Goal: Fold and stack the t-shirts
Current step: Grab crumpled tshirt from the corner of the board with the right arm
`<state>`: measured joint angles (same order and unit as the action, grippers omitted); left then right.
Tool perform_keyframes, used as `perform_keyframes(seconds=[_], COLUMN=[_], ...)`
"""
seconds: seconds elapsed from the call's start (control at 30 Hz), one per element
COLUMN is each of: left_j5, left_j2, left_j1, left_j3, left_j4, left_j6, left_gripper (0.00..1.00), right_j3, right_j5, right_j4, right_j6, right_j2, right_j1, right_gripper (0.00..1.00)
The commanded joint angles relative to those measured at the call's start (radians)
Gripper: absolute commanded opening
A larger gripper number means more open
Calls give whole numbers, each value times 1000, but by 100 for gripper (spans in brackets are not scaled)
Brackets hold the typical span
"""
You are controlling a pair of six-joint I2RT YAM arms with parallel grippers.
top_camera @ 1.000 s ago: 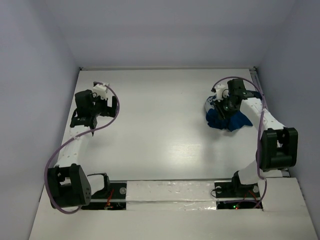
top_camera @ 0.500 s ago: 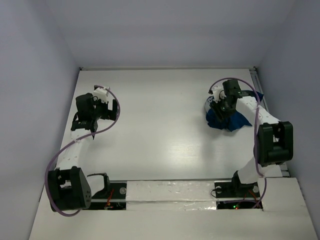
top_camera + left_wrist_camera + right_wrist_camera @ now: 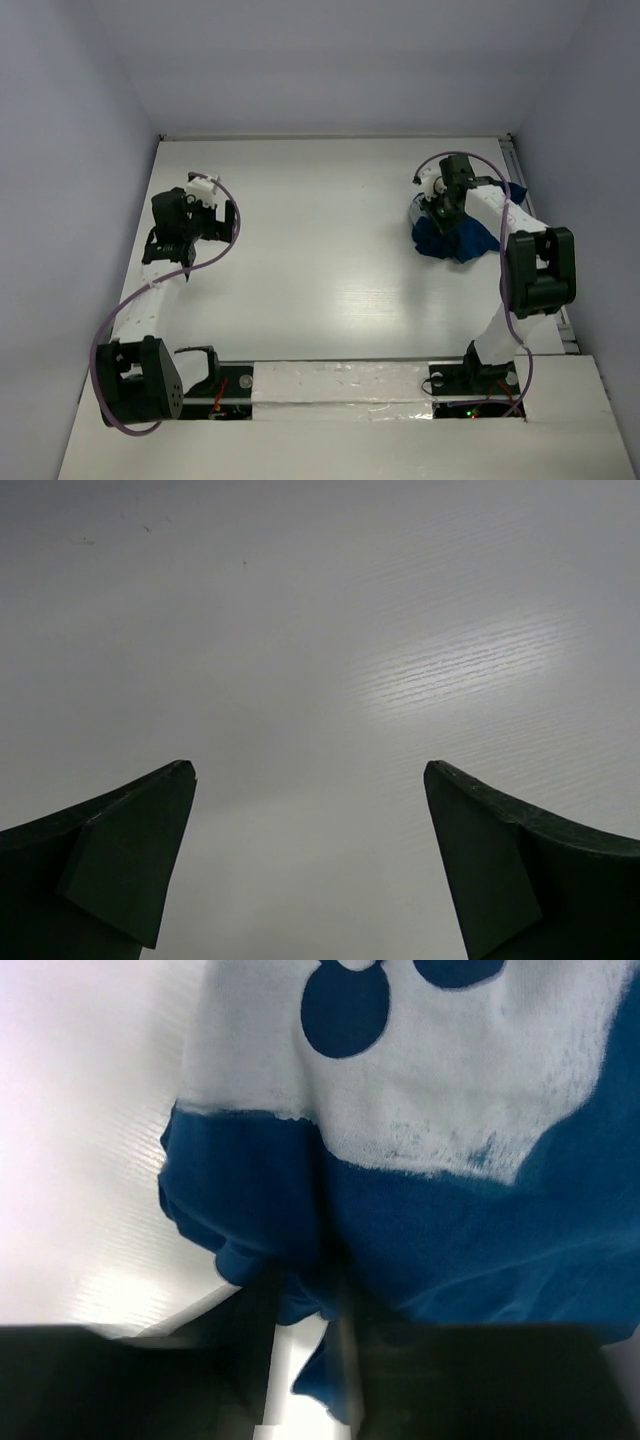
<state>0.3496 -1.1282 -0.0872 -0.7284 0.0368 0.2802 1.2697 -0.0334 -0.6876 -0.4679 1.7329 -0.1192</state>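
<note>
navy cloth of the t-shirt (image 3: 458, 240) lay bunched in a heap at the far right of the tabletop (image 3: 320, 260), not yet spread or folded. over the last second the right arm had swung its elbow inward and carried the right gripper (image 3: 441, 203) a little further onto the heap's far-left edge, while the heap itself kept its shape. the left gripper (image 3: 188, 222) had hardly shifted, hanging over bare tabletop well apart from the shirt. i judged this a reach for a first hold, so the folding had barely begun. only the right wrist view showed the pale print (image 3: 420, 1070) and a fold of the cloth lying in the narrow gap between the jaws; whether they truly pinched it, i could not tell. only the left wrist view showed that gripper's jaws spread wide with nothing between them
</note>
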Motion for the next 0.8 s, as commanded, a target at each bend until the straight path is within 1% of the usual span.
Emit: perform_keyframes(seconds=[0.0, 0.03, 0.07, 0.2, 0.23, 0.27, 0.3, 0.33, 0.37, 0.4, 0.5, 0.53, 0.6, 0.63, 0.73, 0.77], left_j5=[-1, -1, -1, 3, 5, 6, 9, 11, 12, 18, 37, 40, 49, 54, 68, 72], left_j2=[22, 22, 22, 21, 19, 19, 21, 21, 22, 24, 34, 47, 60, 79, 125, 139], left_j1=[-5, -5, -5, -5, -5, -5, -5, -5, -5, -5, -5, -5, -5, -5, -5, -5], left_j3=[9, 7, 9, 3, 3, 0, 0, -2, -3, -8, -20, -23, -31, -34, -51, -52], left_j4=[38, 38, 40, 40, 40, 38, 38, 35, 31, 28, 9, 3, -11, -18, -35, -63], left_j6=[7, 5, 5, 2, 1, -1, -1, -3, -6, -7, -18, -19, -24, -24, -9, -3], left_gripper=[99, 99, 99, 99, 99, 99, 99, 99, 99, 99, 99, 99, 99, 99, 99, 99], right_j3=[54, 59, 63, 85, 98, 144, 175, 212, 256, 369, 567, 705, 845, 970, 1020, 1007], right_j5=[0, 0, 0, -13, -16, -23, -28, -33, -40, -52, -79, -82, -97, -105, -124, -147], right_j4=[26, 16, 13, -9, -38, -77, -78, -123, -150, -209, -295, -350, -407, -452, -428, -406], right_j6=[11, 12, 15, 20, 20, 18, 18, 18, 18, 24, 43, 49, 60, 63, 39, 29], right_j2=[11, 14, 14, -54, -71, -113, -113, -159, -179, -197, -230, -228, -208, -199, -254, -281], right_j1=[-7, -7, -7, -7, -7, -16, -16, -16, -16, -16, -16, -16, -16, -16, -16, -16], right_gripper=[15, 6, 0, 0, 0, 0, 0, 0, 0, 0, 0, 0, 0, 0, 0, 0])
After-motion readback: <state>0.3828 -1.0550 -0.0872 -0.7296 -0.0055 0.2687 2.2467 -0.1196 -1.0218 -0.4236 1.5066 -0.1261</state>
